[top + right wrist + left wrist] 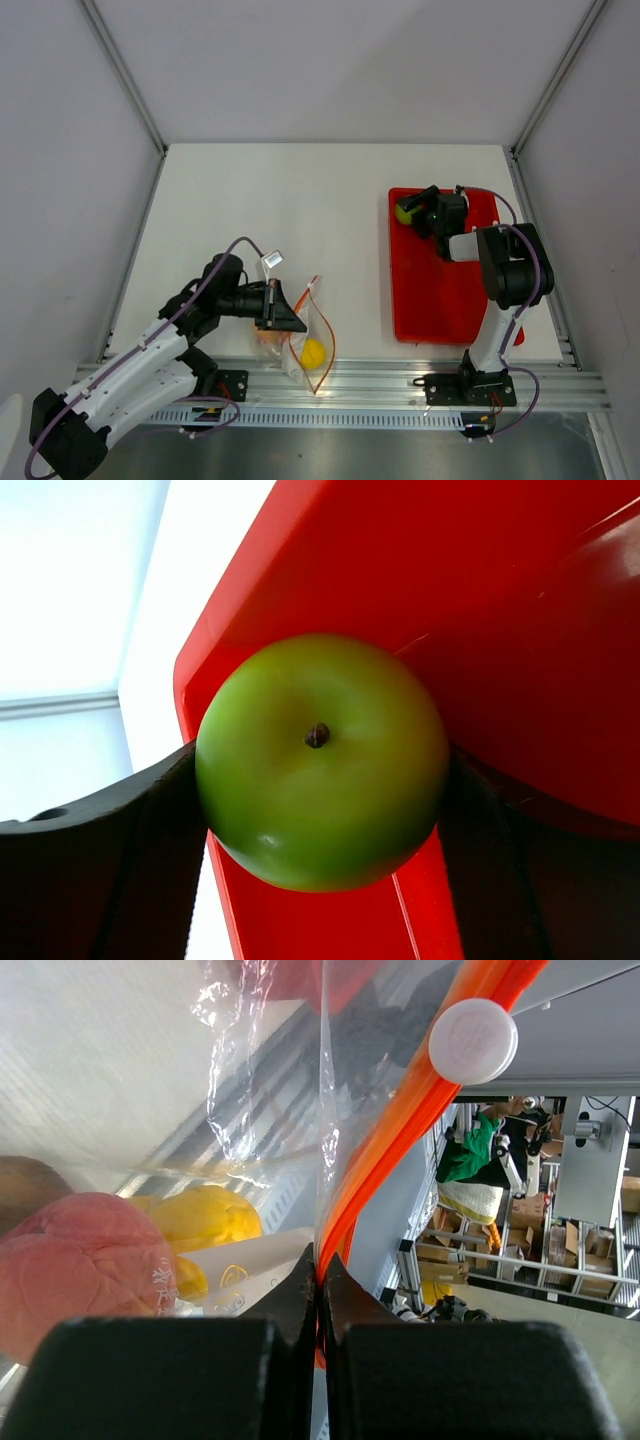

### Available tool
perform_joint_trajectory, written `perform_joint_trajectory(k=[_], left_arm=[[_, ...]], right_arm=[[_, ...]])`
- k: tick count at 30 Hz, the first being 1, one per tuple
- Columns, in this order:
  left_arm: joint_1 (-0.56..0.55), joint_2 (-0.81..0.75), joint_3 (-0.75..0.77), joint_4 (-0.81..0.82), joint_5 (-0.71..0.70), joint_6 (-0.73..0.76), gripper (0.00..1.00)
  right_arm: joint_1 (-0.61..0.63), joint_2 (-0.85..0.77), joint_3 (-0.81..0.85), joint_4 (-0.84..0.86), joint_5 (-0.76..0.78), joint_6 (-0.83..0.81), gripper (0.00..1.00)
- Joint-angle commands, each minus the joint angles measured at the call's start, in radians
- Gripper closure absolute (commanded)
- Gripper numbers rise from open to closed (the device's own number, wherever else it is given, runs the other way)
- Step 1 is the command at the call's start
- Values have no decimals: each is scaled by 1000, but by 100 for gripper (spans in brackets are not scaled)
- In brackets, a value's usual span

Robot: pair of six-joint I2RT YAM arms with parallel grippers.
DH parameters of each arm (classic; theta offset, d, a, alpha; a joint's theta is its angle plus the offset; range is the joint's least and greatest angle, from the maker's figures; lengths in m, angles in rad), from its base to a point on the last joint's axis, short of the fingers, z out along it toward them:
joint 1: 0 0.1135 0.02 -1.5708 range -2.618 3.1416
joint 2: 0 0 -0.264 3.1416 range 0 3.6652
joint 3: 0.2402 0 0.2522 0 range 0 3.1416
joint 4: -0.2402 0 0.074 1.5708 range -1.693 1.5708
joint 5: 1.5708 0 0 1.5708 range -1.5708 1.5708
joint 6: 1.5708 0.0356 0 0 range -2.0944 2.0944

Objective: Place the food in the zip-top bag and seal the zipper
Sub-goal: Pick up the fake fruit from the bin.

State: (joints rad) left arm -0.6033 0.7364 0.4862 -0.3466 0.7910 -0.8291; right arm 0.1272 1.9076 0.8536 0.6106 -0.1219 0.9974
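The lime-green apple [320, 760] sits in the far left corner of the red tray [450, 580], stem toward the camera. My right gripper [322, 820] has a finger pressed against each side of it; from above, the apple [404, 211] shows just left of that gripper [414, 212]. Near the table's front edge, my left gripper [320, 1272] is shut on the orange zipper [400, 1130] of the clear zip-top bag [300, 335]. Inside the bag lie a pink fruit [80, 1260] and a yellow pear [205, 1215]. A white slider [473, 1040] sits on the zipper.
The red tray [440, 300] lies at the right of the white table, running from near the back edge almost to the front rail. An aluminium rail [400, 385] runs along the near edge, just below the bag. Grey walls enclose the table on three sides.
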Motion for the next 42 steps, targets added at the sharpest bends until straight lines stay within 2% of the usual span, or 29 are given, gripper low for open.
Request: perform_joint_trajectory(k=[1, 4, 5, 7, 8, 11, 15, 22, 31, 36, 41, 42], left_arm=[[-4, -20, -5, 12, 4, -11, 100], [-4, -35, 0, 1, -1, -11, 99], [-4, -38, 2, -11, -4, -11, 99], [-4, -51, 6, -25, -12, -7, 99], [-3, -54, 12, -38, -18, -5, 100], [-4, -68, 15, -58, -29, -7, 99], [-3, -81, 18, -81, -47, -10, 99], [-4, -81, 57, -120, -78, -5, 99], [-3, -38, 98, -92, -104, -4, 99], [-4, -64, 98, -60, -116, -10, 99], [-4, -60, 72, 12, -104, -33, 99], [-3, -58, 63, 20, -99, -36, 99]], right_arm=[[8, 38, -22, -60, 18, 7, 27], [6, 25, -48, -22, 2, 12, 42], [6, 21, -53, -15, -1, 14, 51], [3, 2, -67, -5, -12, 12, 60], [3, -5, -70, -3, -16, 9, 69], [-4, -47, -91, -6, -28, 0, 85], [-6, -129, -140, -14, -35, -9, 100], [-5, -361, -221, -119, -47, -95, 100], [157, -846, -214, -538, 35, -353, 100], [158, -1134, -186, -759, -34, -497, 100], [160, -1251, -163, -876, -177, -556, 100], [160, -1253, -157, -877, -265, -560, 100]])
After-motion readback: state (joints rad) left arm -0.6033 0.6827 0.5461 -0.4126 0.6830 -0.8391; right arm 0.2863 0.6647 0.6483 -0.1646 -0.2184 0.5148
